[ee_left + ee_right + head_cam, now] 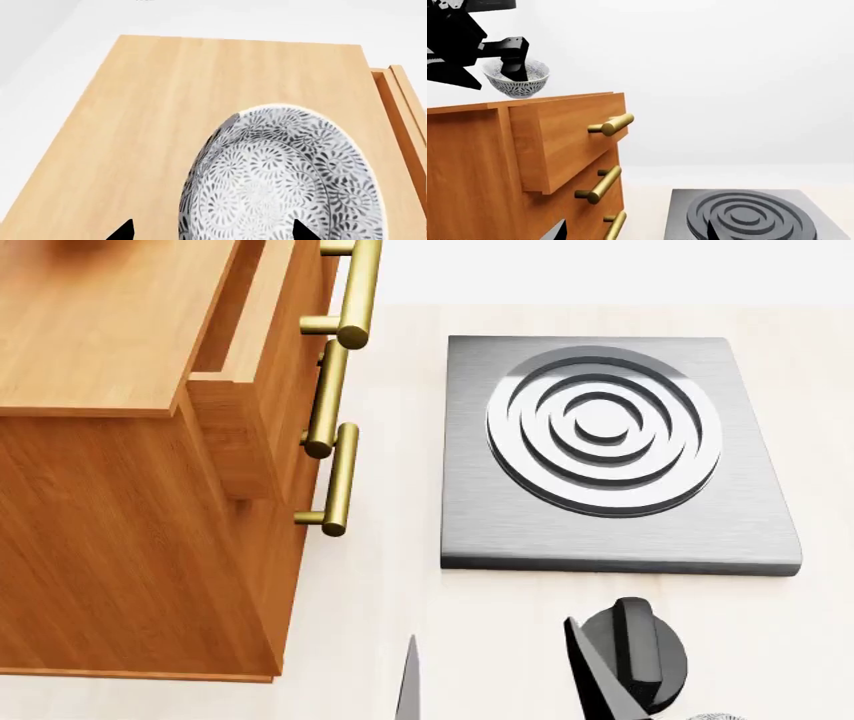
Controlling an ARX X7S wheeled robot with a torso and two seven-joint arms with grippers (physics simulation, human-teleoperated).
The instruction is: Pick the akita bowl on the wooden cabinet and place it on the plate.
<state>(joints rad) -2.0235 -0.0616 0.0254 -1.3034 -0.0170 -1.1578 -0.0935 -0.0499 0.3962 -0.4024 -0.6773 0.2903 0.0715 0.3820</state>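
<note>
Black left gripper (510, 62) is open around the rim of the akita bowl (517, 80) on the wooden cabinet (514, 165).

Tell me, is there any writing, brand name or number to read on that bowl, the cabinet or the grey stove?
None: no view shows a word, number or sign.
Bowl: only a grey speckled pattern, no lettering.
Cabinet: plain wood grain and brass handles, no label.
Stove: bare grey rings, no markings.
</note>
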